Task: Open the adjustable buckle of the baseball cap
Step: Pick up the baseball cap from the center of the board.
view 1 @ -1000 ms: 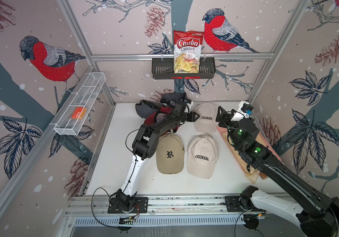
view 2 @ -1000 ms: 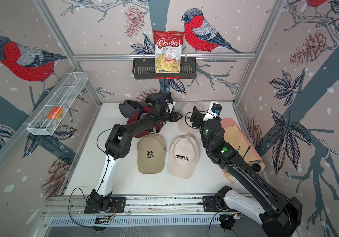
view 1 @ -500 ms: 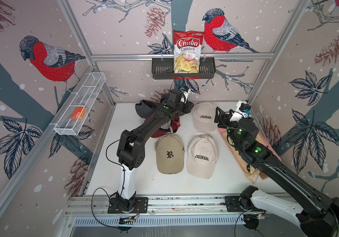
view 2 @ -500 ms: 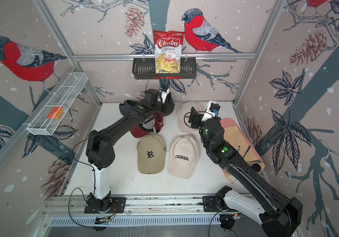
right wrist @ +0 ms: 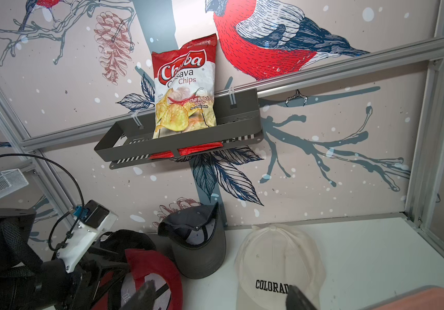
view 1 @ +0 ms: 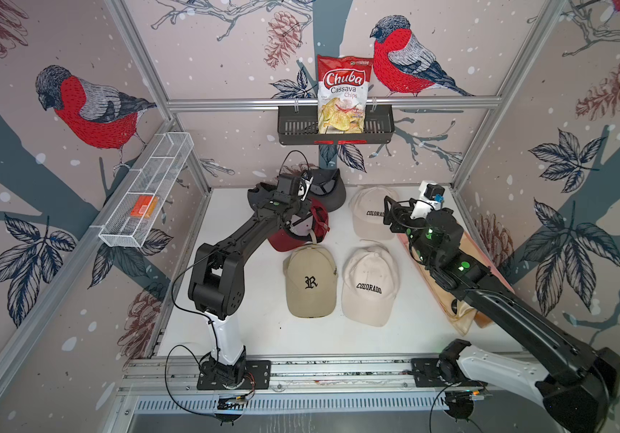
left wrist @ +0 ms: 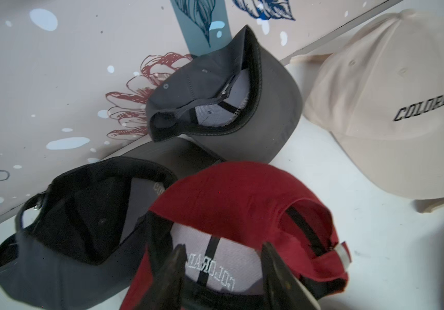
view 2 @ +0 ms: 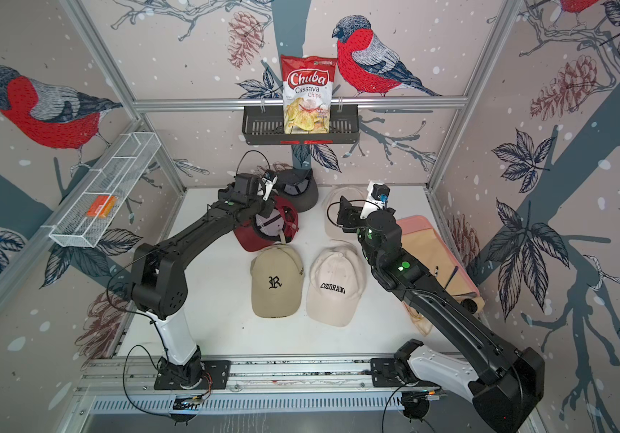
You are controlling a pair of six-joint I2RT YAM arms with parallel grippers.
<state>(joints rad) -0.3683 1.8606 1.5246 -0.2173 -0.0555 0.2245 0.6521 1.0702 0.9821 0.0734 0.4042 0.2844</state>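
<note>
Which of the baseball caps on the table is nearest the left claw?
The red baseball cap, upturned so its white lining shows, with the left claw at its opening. The others, grey, black, tan or cream, lie farther off.

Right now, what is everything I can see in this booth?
Red cap: 1, red, inside showing, back of the white table.
Dark caps: 2, grey and near-black, by the back wall.
COLORADO caps: 2, cream, one mid-table, one behind it.
R cap: 1, tan, beside the nearer cream cap.
Chips bag: 1, red and white, in the black wall basket.
Wire basket: 1, white, side wall, holding an orange packet.
Tray: 1, pink, table's right edge, with a beige cloth.
Left end effector: 1, black, jaws apart at the red cap.
Right end effector: 1, black, open, empty.
</note>
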